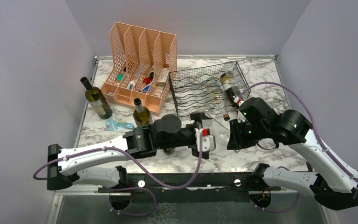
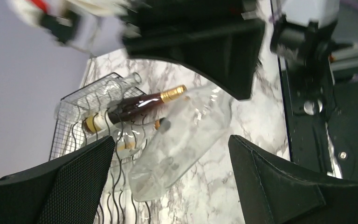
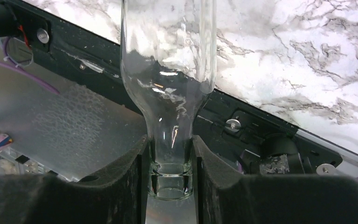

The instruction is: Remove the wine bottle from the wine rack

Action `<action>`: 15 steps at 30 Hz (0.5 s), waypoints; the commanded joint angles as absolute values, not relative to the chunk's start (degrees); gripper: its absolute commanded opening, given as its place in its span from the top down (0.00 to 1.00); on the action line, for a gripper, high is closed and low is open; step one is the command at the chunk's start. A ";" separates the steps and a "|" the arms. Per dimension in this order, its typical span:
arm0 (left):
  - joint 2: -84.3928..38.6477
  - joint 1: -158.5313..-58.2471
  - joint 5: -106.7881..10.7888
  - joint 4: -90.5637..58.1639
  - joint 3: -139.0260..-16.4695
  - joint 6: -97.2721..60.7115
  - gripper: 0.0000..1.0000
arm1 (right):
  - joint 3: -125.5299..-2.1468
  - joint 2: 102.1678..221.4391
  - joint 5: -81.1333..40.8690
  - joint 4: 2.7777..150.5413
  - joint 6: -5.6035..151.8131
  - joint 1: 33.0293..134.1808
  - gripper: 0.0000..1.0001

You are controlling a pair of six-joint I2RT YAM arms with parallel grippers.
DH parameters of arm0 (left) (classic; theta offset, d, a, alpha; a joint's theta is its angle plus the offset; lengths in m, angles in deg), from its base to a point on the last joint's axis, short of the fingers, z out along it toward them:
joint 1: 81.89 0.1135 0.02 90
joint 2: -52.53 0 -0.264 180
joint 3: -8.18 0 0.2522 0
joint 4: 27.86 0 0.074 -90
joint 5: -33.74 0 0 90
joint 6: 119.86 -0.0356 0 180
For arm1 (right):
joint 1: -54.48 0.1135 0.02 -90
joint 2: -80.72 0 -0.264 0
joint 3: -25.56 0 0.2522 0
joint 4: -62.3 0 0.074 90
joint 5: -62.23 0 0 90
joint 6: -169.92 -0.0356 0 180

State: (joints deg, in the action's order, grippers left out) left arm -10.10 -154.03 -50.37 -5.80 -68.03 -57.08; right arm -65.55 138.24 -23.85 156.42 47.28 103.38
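Note:
The wine rack [image 1: 205, 88] is a low black wire tray on the marble table. A dark bottle with a gold cap [image 1: 230, 92] lies in its right cradle, also seen in the left wrist view [image 2: 135, 107]. My right gripper [image 3: 170, 179] is shut on the neck of a clear glass wine bottle [image 3: 168, 51]. That bottle [image 2: 186, 135] hangs tilted, its base over the rack's near edge [image 2: 74, 126]; whether it touches the rack I cannot tell. My left gripper [image 2: 172, 186] stands open just in front of the bottle, nothing between its fingers [image 2: 279, 182]. From above it [image 1: 204, 136] is left of my right gripper [image 1: 235, 135].
A peach plastic file organiser [image 1: 140, 65] stands behind and left of the rack. Two upright green bottles [image 1: 98, 98] [image 1: 142, 113] stand on the left, a small blue item [image 1: 117, 124] between them. Another clear bottle [image 2: 116, 86] lies in the rack. Walls enclose the table.

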 commanded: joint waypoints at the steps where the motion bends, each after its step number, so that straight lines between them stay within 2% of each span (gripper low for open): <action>1: -14.43 -159.78 -61.46 -6.90 -66.10 -67.48 0.01 | -68.01 135.80 -22.00 156.65 46.91 103.61 0.99; 9: -21.35 -163.52 -69.13 -18.66 -63.05 -70.48 0.02 | -68.17 134.23 -19.09 155.28 45.74 103.61 0.99; 15: -25.68 -165.99 -74.20 -25.29 -61.90 -72.54 0.13 | -67.98 133.57 -17.12 154.75 45.12 103.61 0.99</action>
